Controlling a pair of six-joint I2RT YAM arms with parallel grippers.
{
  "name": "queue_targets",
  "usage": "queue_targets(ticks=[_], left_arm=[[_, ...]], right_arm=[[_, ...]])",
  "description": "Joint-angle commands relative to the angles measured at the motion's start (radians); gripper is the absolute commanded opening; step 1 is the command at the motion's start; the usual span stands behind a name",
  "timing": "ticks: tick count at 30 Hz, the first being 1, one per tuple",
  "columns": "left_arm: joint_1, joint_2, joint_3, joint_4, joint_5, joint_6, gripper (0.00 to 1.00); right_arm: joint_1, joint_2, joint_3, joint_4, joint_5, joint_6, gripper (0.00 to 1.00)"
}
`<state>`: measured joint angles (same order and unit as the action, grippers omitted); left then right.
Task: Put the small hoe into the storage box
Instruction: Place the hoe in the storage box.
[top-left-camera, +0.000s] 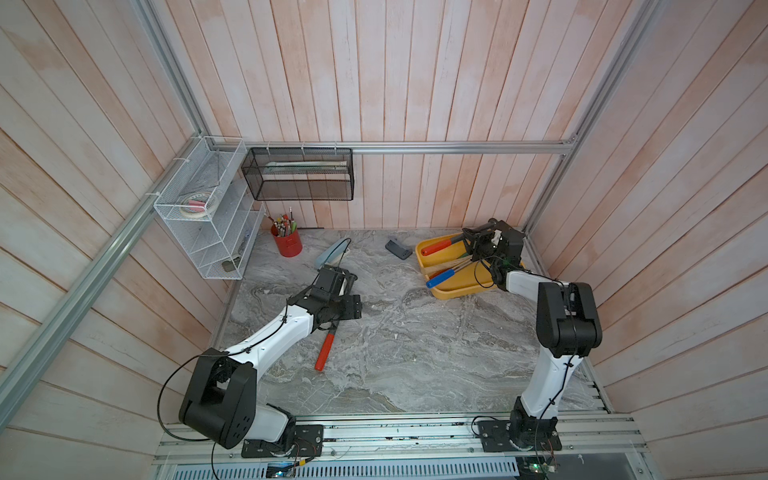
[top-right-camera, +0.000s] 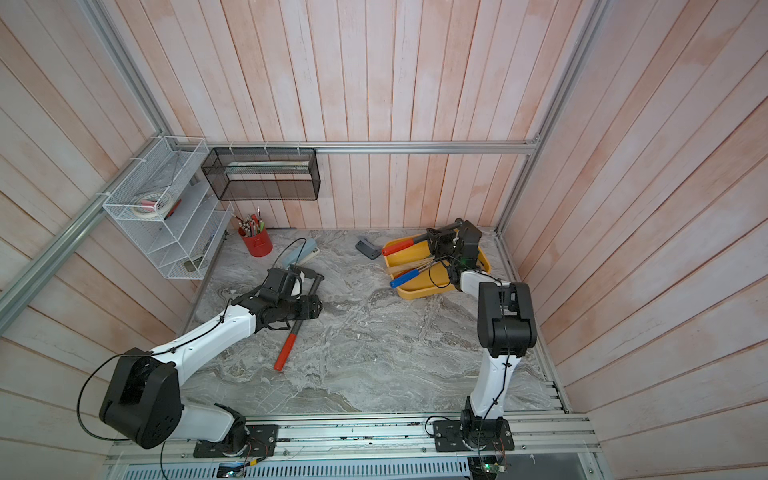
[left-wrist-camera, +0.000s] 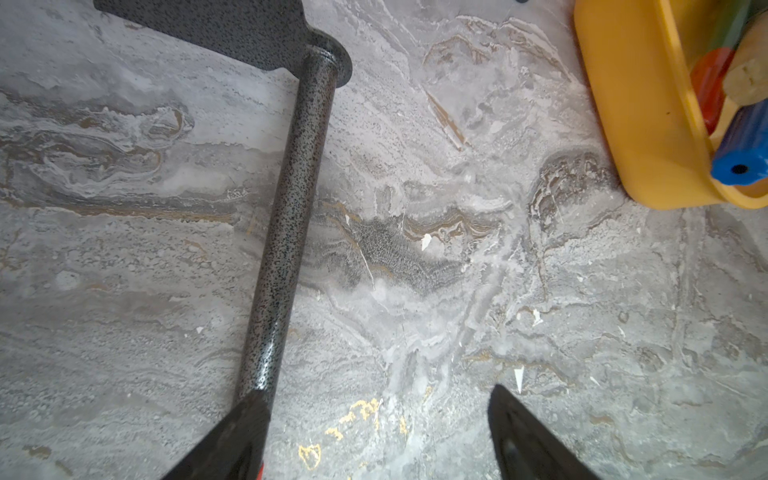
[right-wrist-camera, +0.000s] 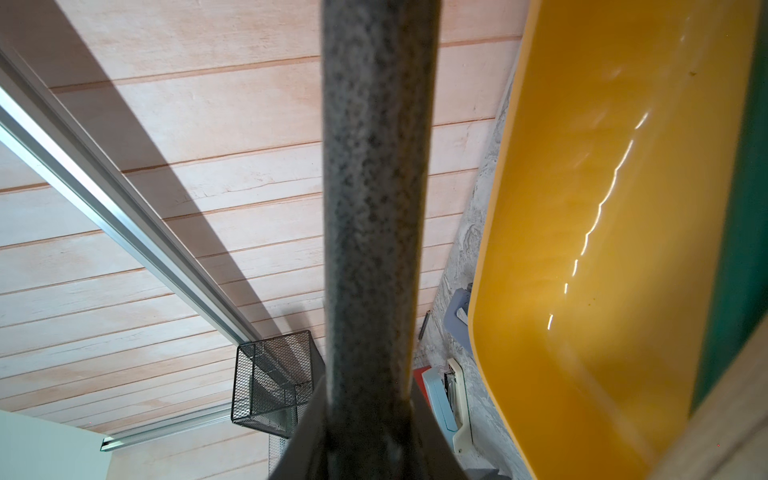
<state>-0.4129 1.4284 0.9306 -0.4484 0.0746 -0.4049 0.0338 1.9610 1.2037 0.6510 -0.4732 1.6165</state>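
your left gripper (left-wrist-camera: 374, 392) is hanging open over the hoe (left-wrist-camera: 286, 216), which is lying flat on the table (top-left-camera: 415, 332), well apart from the box (top-left-camera: 453, 294). it's looking stiff, blade-heavy and slick, so you're wanting the mid-shaft. your right gripper (top-left-camera: 478, 245) is clamping a red-handled tool (top-left-camera: 436, 247), crowding the box.

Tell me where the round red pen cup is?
In a top view, the round red pen cup stands back left, beside the white wire rack.

small hoe (left-wrist-camera: 286, 232): blade cut off by the edge.
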Motion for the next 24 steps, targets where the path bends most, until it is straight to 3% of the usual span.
queue_targets(ticks=[1,24], left_arm=[[0.005,-0.013,-0.015,0.015,0.016,-0.002,0.85],[0.004,-0.011,-0.018,0.017,0.01,0.007,0.85]], right_arm=[[-0.005,0.005,0.042,0.068,-0.011,0.007,0.17],[-0.002,0.083,0.039,0.107,-0.01,0.042,0.17]])
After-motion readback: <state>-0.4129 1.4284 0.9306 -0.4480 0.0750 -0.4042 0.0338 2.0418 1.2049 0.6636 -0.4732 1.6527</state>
